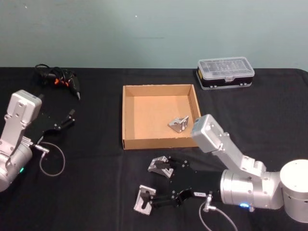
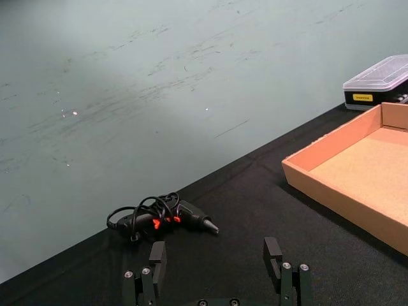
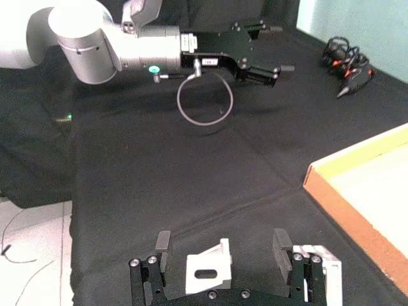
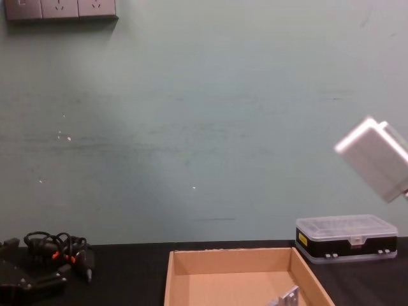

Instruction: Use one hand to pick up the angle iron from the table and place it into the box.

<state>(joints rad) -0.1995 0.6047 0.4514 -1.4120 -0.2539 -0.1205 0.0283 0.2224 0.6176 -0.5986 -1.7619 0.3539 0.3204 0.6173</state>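
Observation:
The tan cardboard box (image 1: 129, 115) sits mid-table with one silver angle iron (image 1: 179, 123) inside it, whose top also peeks up in the chest view (image 4: 287, 298). Two more angle irons lie on the black table (image 1: 96, 192) in front of the box: one nearer the box (image 1: 158, 165), one nearer me (image 1: 144, 199). My right gripper (image 1: 161, 186) hovers low beside them, open. In the right wrist view the nearer iron (image 3: 207, 273) lies between its fingers (image 3: 162, 244), untouched, and the other iron (image 3: 323, 268) lies just outside them. My left gripper (image 1: 65, 121) rests open at the left.
A clear-lidded black plastic case (image 1: 225, 72) stands behind the box at the right. A black tool with coiled cable (image 1: 60, 79) lies at the back left. A loose cable loop (image 1: 52, 163) hangs by the left arm.

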